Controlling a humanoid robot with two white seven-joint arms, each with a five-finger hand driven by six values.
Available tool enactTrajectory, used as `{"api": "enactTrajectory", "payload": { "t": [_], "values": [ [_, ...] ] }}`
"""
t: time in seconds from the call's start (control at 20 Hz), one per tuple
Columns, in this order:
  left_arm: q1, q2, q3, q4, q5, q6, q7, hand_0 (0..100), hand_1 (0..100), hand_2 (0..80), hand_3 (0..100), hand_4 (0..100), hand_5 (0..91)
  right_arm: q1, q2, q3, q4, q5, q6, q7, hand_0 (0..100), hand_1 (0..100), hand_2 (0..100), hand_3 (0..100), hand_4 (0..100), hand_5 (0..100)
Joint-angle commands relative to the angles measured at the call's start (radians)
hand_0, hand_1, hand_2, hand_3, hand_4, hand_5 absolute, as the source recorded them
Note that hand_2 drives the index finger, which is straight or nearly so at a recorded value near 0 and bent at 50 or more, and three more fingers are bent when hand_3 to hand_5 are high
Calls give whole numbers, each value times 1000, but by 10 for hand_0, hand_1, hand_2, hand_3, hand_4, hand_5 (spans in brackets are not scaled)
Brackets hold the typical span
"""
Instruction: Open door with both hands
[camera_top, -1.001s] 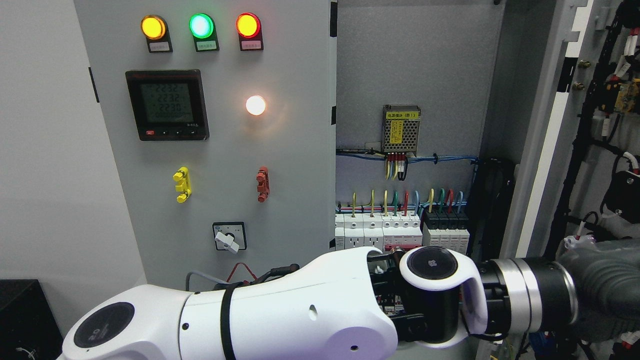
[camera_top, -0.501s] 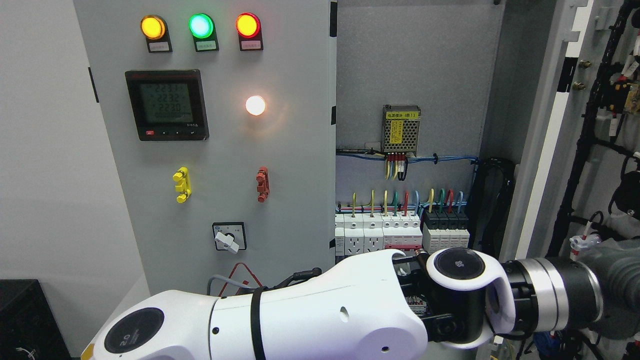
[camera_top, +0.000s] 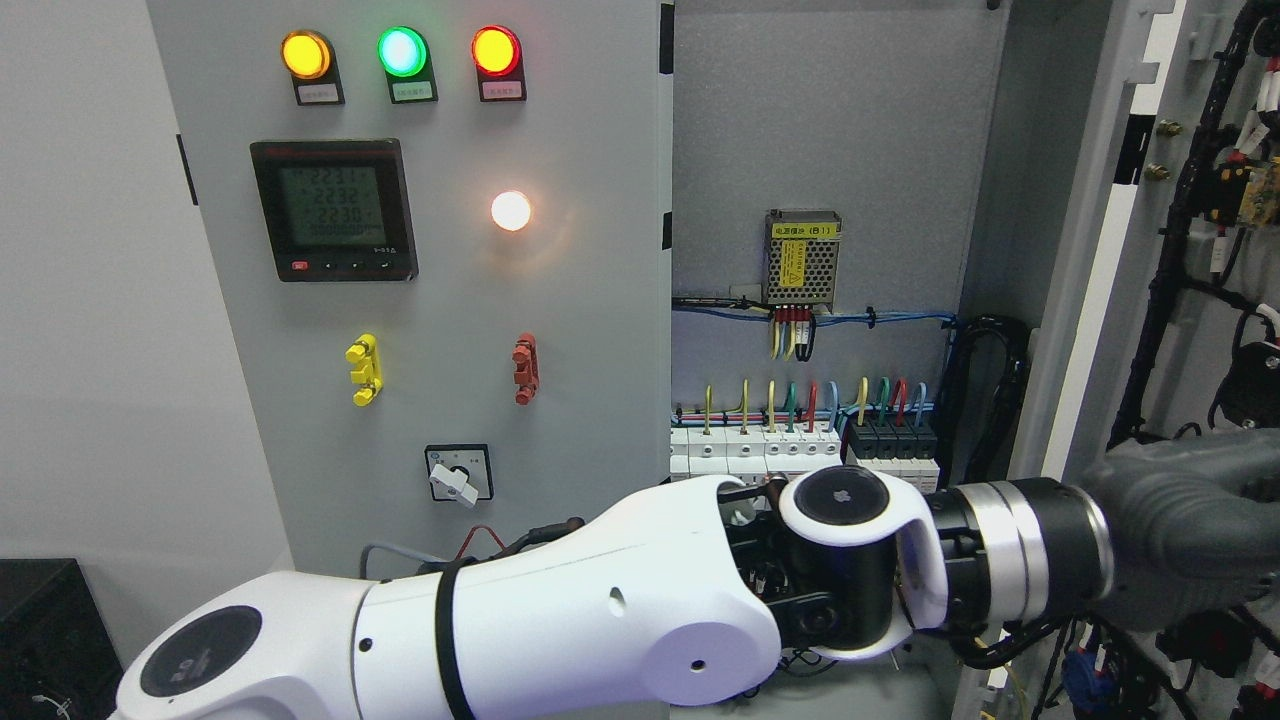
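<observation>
**Grey cabinet, right door swung open, left arm reaching across**

Grey left hand (camera_top: 1180, 530) at the picture's right, arm coming in from lower left and crossing the cabinet front. I see the gloved hand against the inner face of the open right door (camera_top: 1100, 250), which stands swung out at the right edge; fingers run off frame, so I cannot tell if they grip or just press. Left door (camera_top: 450, 280) shut, carrying three lit lamps (camera_top: 400, 52), a meter (camera_top: 334, 208) and a rotary switch (camera_top: 459, 473). Inside the cabinet: power supply (camera_top: 802, 260) on the back panel, breaker row (camera_top: 800, 455) below it near the bottom. Right arm not visible.
</observation>
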Motion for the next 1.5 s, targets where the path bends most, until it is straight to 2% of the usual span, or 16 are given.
{"api": "enactTrajectory", "payload": {
  "t": [0.0, 0.05, 0.1, 0.25, 0.35, 0.4, 0.5, 0.65, 0.8, 0.85, 0.95, 1.1, 1.2, 1.25, 1.35, 1.45],
  "values": [
    [122, 366, 19, -258, -2, 6, -38, 120, 556, 0, 0, 0, 0, 0, 0, 0, -1, 0, 0, 0, 56, 143, 0, 0, 0, 0],
    [194, 401, 31, -283, -6, 9, -61, 120, 556, 0, 0, 0, 0, 0, 0, 0, -1, 0, 0, 0, 56, 143, 0, 0, 0, 0],
    [259, 433, 34, -298, -47, 14, -78, 120, 556, 0, 0, 0, 0, 1, 0, 0, -1, 0, 0, 0, 56, 143, 0, 0, 0, 0],
    [495, 522, 37, -328, -344, 14, -121, 120, 556, 0, 0, 0, 0, 0, 0, 0, -1, 0, 0, 0, 56, 143, 0, 0, 0, 0],
    [642, 576, 40, -337, -477, 12, -176, 120, 556, 0, 0, 0, 0, 0, 1, 0, -1, 0, 0, 0, 56, 143, 0, 0, 0, 0],
    [710, 613, 40, -337, -522, 11, -193, 120, 556, 0, 0, 0, 0, 0, 0, 0, -1, 0, 1, 0, 56, 143, 0, 0, 0, 0],
    [859, 657, 43, -331, -617, 5, -201, 120, 556, 0, 0, 0, 0, 0, 0, 0, -1, 0, 0, 0, 56, 143, 0, 0, 0, 0],
    [1130, 713, 77, -312, -822, -31, -203, 120, 556, 0, 0, 0, 0, 0, 0, 0, -1, 0, 0, 0, 56, 143, 0, 0, 0, 0],
    [1376, 737, 106, -179, -990, -165, -203, 120, 556, 0, 0, 0, 0, 0, 0, 0, -1, 0, 0, 0, 56, 143, 0, 0, 0, 0],
    [1431, 736, 108, -97, -1013, -207, -203, 120, 556, 0, 0, 0, 0, 0, 0, 0, -1, 0, 0, 0, 56, 143, 0, 0, 0, 0],
    [1520, 714, 106, 119, -1015, -276, -203, 120, 556, 0, 0, 0, 0, 0, 1, 0, -1, 0, 0, 0, 56, 143, 0, 0, 0, 0],
    [1638, 584, 136, 490, -1018, -458, -206, 120, 556, 0, 0, 0, 0, 0, 0, 0, -1, 0, 0, 0, 56, 143, 0, 0, 0, 0],
    [1706, 480, 215, 722, -1020, -550, -221, 120, 556, 0, 0, 0, 0, 0, 0, 0, -1, 0, 0, 0, 56, 143, 0, 0, 0, 0],
    [1730, 423, 257, 825, -1021, -572, -249, 120, 556, 0, 0, 0, 0, 0, 0, 0, -1, 0, 0, 0, 56, 143, 0, 0, 0, 0],
    [1737, 310, 363, 1044, -1023, -581, -316, 120, 556, 0, 0, 0, 0, 0, 0, 0, -1, 0, 0, 0, 56, 143, 0, 0, 0, 0],
    [1722, 183, 483, 1257, -1023, -569, -329, 120, 556, 0, 0, 0, 0, 0, 1, 0, -1, 0, 0, 0, 56, 143, 0, 0, 0, 0]
  ]
}}
